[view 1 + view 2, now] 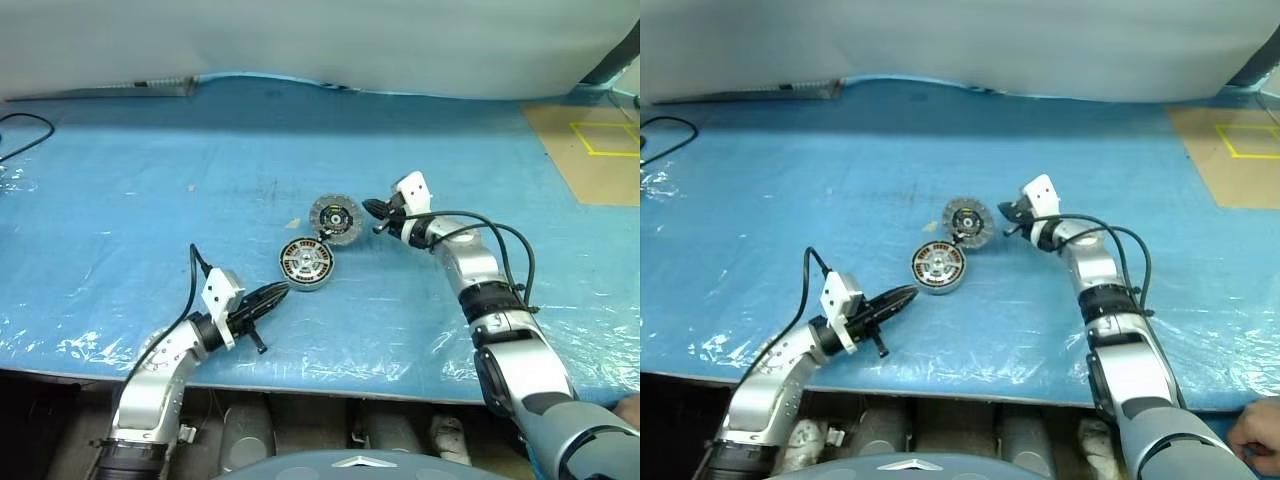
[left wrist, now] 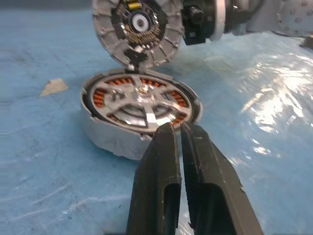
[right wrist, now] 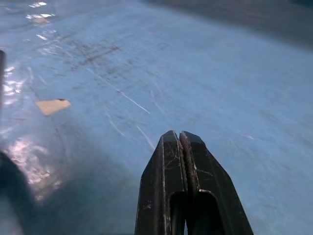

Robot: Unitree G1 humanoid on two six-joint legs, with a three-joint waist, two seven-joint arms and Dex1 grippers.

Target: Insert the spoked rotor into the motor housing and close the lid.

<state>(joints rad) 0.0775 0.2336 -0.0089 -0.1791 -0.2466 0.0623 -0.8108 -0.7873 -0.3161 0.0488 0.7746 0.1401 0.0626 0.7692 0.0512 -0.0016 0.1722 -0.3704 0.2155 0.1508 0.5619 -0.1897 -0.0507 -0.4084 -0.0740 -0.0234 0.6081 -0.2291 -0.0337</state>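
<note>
Rotor [image 2: 142, 105] seated in housing [image 1: 305, 265], lid [image 1: 334, 217] propped open.
Left gripper [image 1: 281, 291] closed, empty, just beside housing; right gripper [image 1: 371, 210] closed, empty, beside lid.

Blue table [image 1: 790, 170] seen from above. Near centre, the housing [image 1: 938, 268] lies with the rotor [image 1: 939, 266] seated inside it. The lid [image 1: 968, 221] stands tilted just beyond and to the right, its lower edge touching the housing's far rim, ribbed face with black centre towards the viewer. Left gripper [image 1: 906, 293], fingers together, points at the housing from the near left, just short of it. Right gripper [image 1: 1007, 214], fingers together, sits just right of the lid. Black cable [image 1: 665, 135] far left; brown board [image 1: 1230, 150] with yellow tape far right.
</note>
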